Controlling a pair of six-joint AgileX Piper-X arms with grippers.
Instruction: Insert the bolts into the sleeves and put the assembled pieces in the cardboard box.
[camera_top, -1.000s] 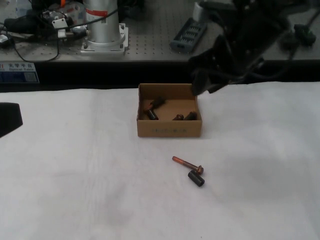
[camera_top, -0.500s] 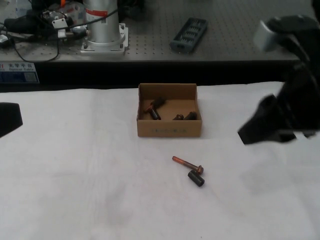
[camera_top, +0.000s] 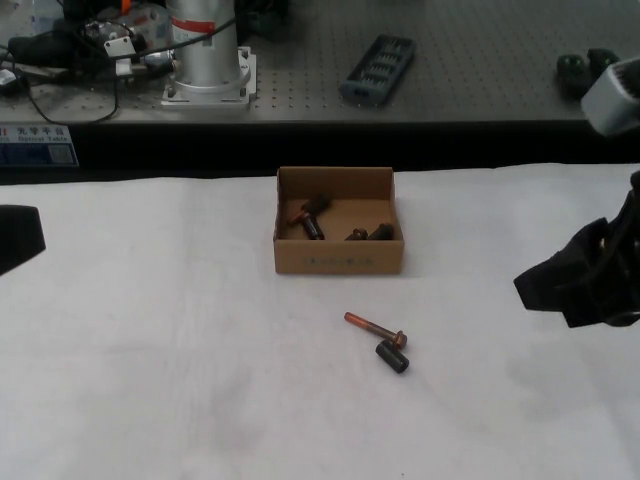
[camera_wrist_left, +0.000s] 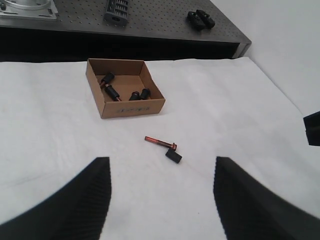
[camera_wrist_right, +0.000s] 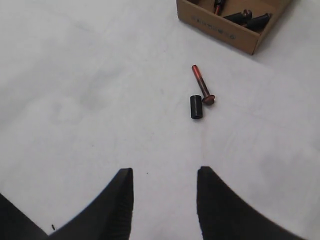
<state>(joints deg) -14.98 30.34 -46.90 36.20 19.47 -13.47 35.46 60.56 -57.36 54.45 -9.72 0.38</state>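
Out front, a white sheet (camera_top: 150, 400) covers the desk, lightly creased. Behind it runs a dark perforated board (camera_top: 300, 60), dotted with rows of holes. On that board, at the back left, a silver cylinder (camera_top: 204, 35) stands upright on a pale square base plate (camera_top: 212, 92). Beside it, further left, a tangle of cables (camera_top: 60, 50). A blue label (camera_top: 36, 145) sits on the board's front edge. A dark ridged block (camera_top: 378, 68) lies near the middle, and two black knobs (camera_top: 580, 66) far right.
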